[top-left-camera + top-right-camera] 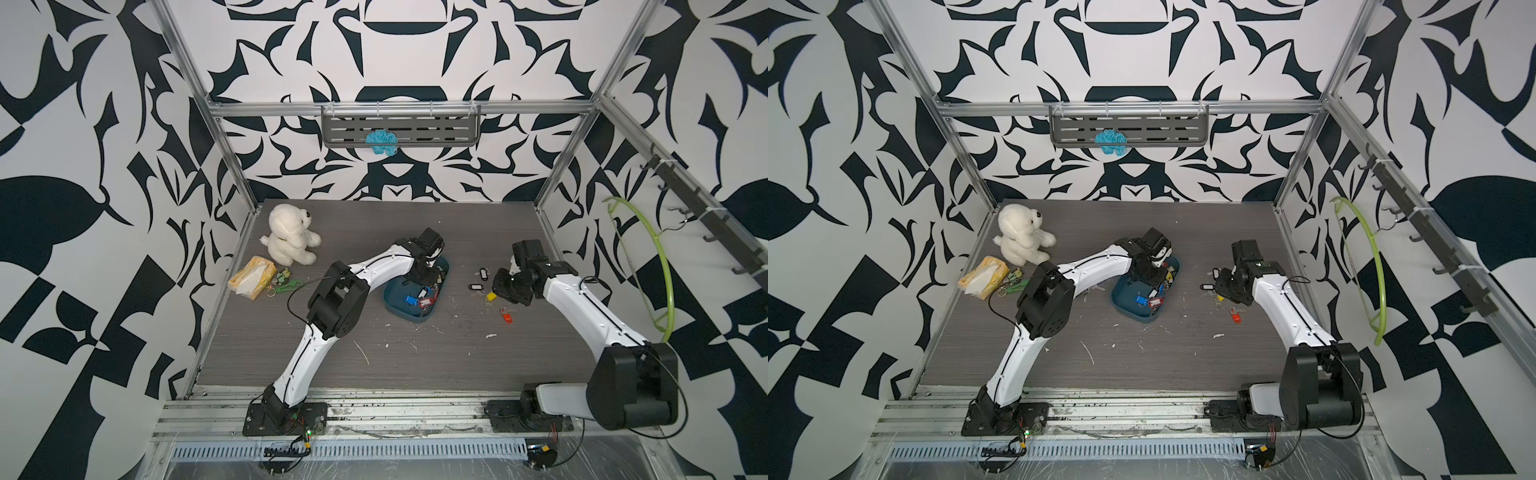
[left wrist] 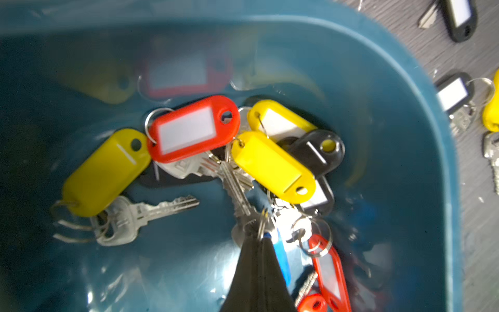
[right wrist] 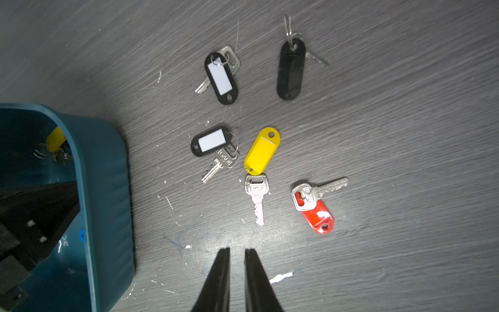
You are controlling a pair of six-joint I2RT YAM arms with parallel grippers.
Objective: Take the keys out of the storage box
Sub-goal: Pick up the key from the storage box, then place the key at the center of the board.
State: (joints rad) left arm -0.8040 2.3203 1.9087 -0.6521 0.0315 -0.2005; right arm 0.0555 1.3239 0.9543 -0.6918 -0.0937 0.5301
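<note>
Left claw (image 2: pixel 255 233), pressed together, pinches a ring among keys (image 2: pixel 272 167) inside the box (image 2: pixel 391 121), mid-surface (image 3: pixel 405 135). Right claw (image 3: pixel 237 251), slightly spread and empty, hovers near five keys right of the box.

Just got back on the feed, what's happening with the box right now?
The left hand is down inside the storage box, shut, apparently pinching a key ring from the keys piled there. The right hand hovers empty, jaws slightly apart, over the table beside the box, near five tagged keys lying out: three black, one yellow, one red. Many more lie in the box.
</note>
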